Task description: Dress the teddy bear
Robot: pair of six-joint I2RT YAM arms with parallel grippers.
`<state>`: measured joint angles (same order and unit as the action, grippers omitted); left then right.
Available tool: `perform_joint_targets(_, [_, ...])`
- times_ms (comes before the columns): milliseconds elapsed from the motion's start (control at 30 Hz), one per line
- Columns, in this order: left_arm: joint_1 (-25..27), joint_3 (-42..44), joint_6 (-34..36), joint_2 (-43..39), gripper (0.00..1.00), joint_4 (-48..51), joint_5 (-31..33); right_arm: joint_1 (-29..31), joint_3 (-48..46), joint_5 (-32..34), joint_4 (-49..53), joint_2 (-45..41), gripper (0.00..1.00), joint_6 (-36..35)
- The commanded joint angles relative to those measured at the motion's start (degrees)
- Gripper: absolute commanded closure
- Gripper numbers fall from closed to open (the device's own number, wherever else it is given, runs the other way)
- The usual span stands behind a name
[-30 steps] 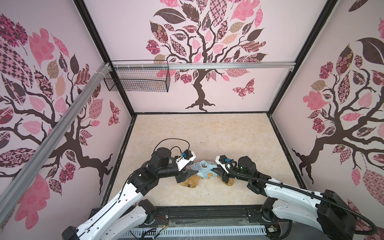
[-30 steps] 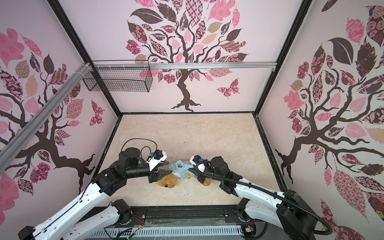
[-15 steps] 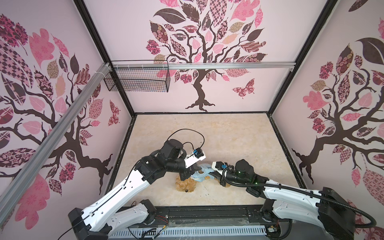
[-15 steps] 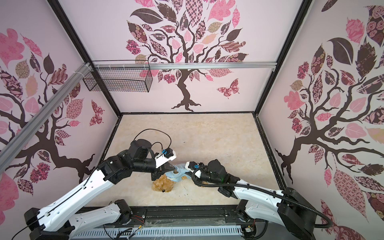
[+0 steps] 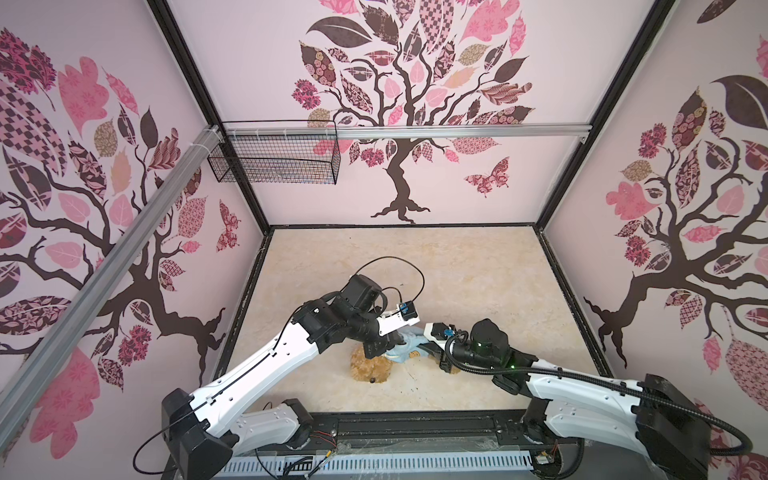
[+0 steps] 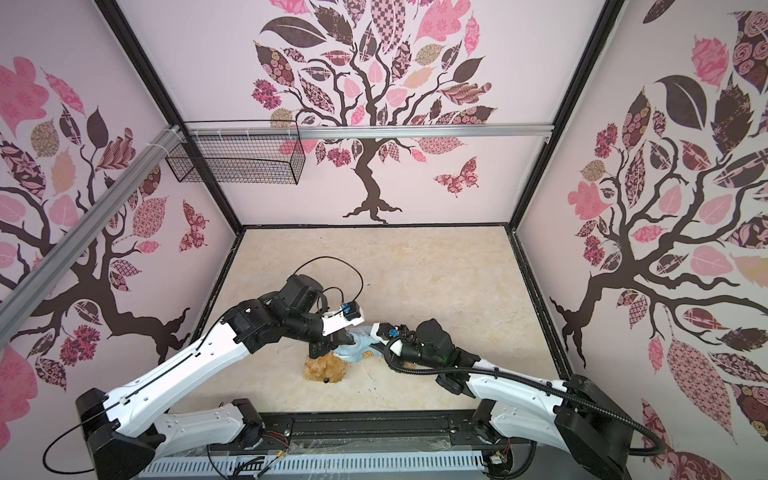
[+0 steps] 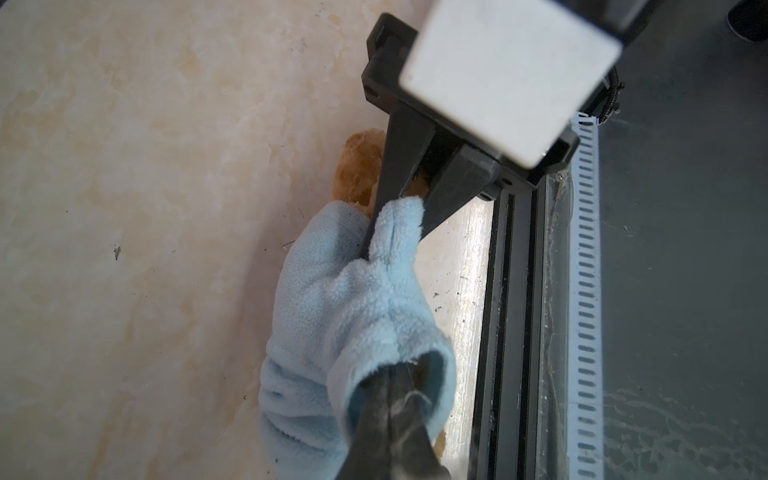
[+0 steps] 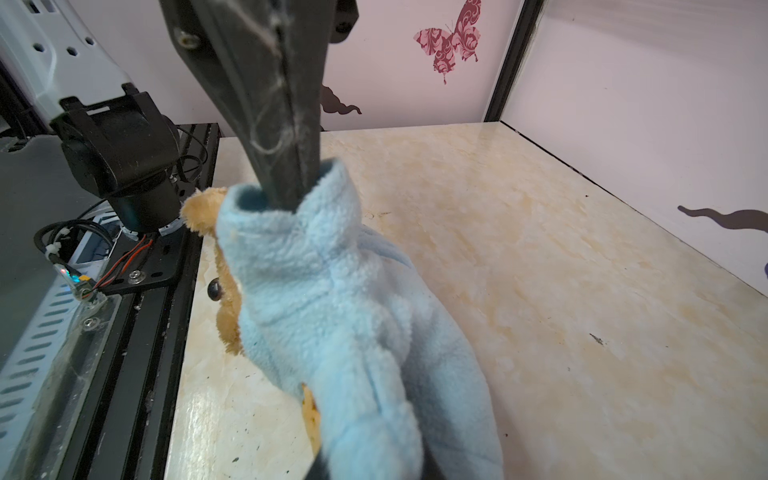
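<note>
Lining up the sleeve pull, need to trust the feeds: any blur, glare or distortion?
Left wrist view: shirt sharp, right gripper close and blurred, glare strip on the table by the rail. Right wrist view: its fingers soft, teddy bear in focus. Both top views: evenly lit, wide-angle bending at the edges.

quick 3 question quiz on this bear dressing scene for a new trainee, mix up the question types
1. Fill in: the teddy bear lies on the ____.
2. True or false: the left gripper has its shut fingers poked into an opening of the light-blue shirt.
3. The right gripper pinches: A) the bear's ear B) a fold of the shirt C) nothing

Key: 1 table; 2 true; 3 B
</note>
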<state>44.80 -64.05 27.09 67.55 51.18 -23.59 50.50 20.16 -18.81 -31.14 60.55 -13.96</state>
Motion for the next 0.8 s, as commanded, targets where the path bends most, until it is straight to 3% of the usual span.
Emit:
perform_joint_targets(0, [0.20, -2.65, 3.02, 1.10, 0.95, 1.69, -0.08, 0.30, 0.75, -0.26, -3.07, -0.61, 0.92, 0.65])
perform_joint_targets(300, [0.21, -1.42, 0.41, 1.31, 0.85, -5.12, -6.98, 0.30, 0.07, -1.62, -5.45, -0.53, 0.92, 3.57])
perform_joint_targets(467, [0.27, -1.39, 2.62, 1.69, 0.76, -2.75, -5.95, 0.30, -0.12, -2.02, -6.60, -0.61, 0.92, 4.89])
perform_joint_targets(767, [0.64, -0.72, 5.46, 2.08, 0.67, -0.18, -3.96, 0.31, 0.08, -2.45, -8.48, -1.14, 0.90, 9.84])
